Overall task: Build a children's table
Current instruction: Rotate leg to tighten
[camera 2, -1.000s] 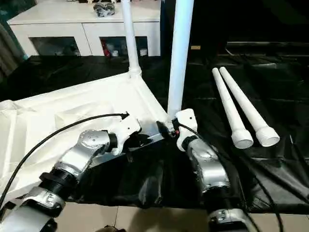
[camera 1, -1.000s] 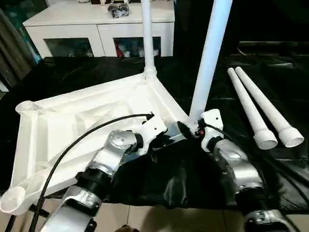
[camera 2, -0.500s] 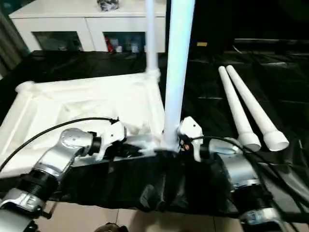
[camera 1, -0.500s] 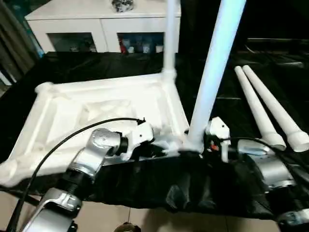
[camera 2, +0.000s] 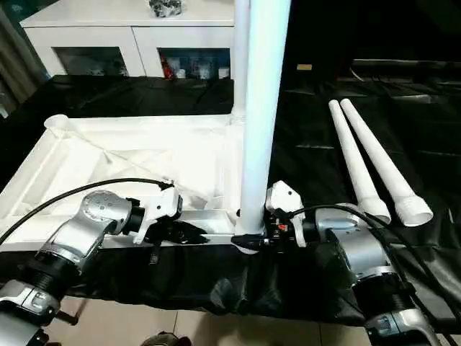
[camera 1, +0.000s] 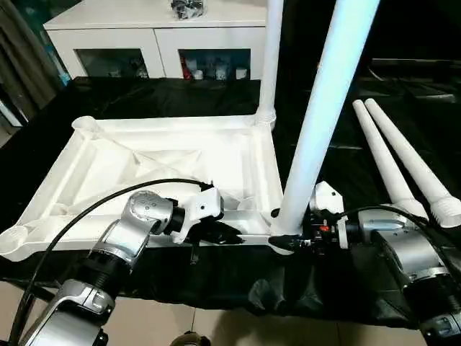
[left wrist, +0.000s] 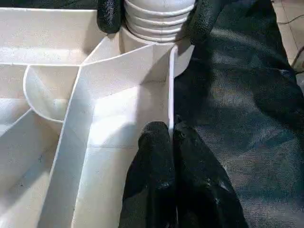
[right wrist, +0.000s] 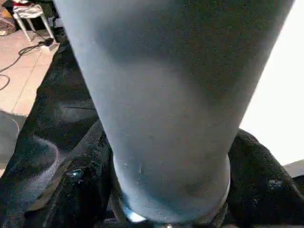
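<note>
At tabletop [camera 1: 238, 155] corner, right end effector [camera 1: 288, 234] gripping leg [camera 1: 317, 122], level

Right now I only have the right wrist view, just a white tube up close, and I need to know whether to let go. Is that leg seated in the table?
Observer: The near leg stands upright, its ribbed end in the near right corner socket of the upturned tabletop. The right gripper clasps its base.
Operator: What holds the tabletop?
Observer: The left gripper is pinched shut on the near rim, just beside that socket.
Operator: How many legs remain?
Observer: Two loose legs lie side by side on the black cloth to your right. A far leg already stands in the far right corner.
</note>
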You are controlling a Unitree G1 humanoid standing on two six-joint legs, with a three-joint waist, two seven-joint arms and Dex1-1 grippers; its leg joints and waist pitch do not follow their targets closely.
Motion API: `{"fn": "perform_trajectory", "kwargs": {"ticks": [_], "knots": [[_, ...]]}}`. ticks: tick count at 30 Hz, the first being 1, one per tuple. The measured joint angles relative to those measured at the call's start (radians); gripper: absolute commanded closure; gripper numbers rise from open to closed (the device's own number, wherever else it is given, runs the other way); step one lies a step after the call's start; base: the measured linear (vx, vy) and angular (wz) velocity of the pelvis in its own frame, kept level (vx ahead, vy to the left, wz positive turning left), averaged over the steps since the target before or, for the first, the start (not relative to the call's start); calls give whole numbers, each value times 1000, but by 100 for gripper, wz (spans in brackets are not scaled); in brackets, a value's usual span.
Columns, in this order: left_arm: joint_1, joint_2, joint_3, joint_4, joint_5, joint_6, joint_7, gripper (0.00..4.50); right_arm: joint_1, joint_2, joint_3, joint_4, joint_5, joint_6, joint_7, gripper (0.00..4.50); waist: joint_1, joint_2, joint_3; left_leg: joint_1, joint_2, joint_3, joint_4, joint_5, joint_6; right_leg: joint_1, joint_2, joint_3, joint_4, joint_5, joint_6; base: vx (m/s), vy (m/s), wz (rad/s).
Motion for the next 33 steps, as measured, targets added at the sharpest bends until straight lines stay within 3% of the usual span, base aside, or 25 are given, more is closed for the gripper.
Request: {"fn": "perform_trajectory", "kwargs": {"ticks": [10, 15, 16, 17, 18, 24, 29, 33], "knots": [[-32, -175, 34, 58, 94, 91, 377, 450, 5, 263, -164, 102, -85, -30, -661, 178, -26, 2, -1, 13, -1, 0, -2, -1, -1, 8, 0, 2, 2, -2, 4, 0, 0, 0], [-35, -234, 33, 66, 121, 126, 469, 450, 5, 350, -190, 104, -133, -30, -882, 178, -35, 5, -3, 17, -4, -1, -8, -1, -1, 13, 0, 2, -4, -3, 5, 0, 0, 0], [-35, -238, 33, 66, 126, 126, 475, 450, 5, 358, -196, 106, -132, -33, -896, 178, -35, 5, -3, 17, -4, -1, -8, -1, -1, 14, 0, 2, -4, -3, 5, 0, 0, 0], [-36, -240, 33, 67, 128, 125, 478, 450, 4, 364, -200, 108, -132, -35, -905, 123, -35, 5, -3, 17, -4, -1, -8, -1, -1, 14, 0, 2, -5, -3, 5, 0, 0, 0], [-36, -240, 33, 67, 130, 122, 478, 450, 4, 366, -201, 109, -132, -39, -908, 109, -36, 5, -3, 17, -4, -1, -8, -1, -1, 14, 0, 2, -5, -3, 5, 0, 0, 0], [-36, -228, 34, 65, 123, 105, 464, 450, 0, 350, -195, 108, -129, -43, -851, 64, -40, 13, 0, 16, -4, -1, -8, -1, -1, 14, 0, 2, -7, -3, 5, 0, 0, 0], [-28, -188, 34, 44, 103, 89, 390, 450, -6, 282, -163, 106, -118, -51, -709, 64, -41, 15, 1, 16, -4, -2, -12, -1, -1, 12, 0, 1, -6, -2, 4, 0, 0, 0], [0, -130, 32, -10, 66, 77, 278, 450, -32, 182, -117, 111, -88, -59, -492, 64, -34, 14, 2, 10, -2, -2, -13, 0, 0, 6, 0, 0, -3, -1, 2, 0, 0, 0]]}}
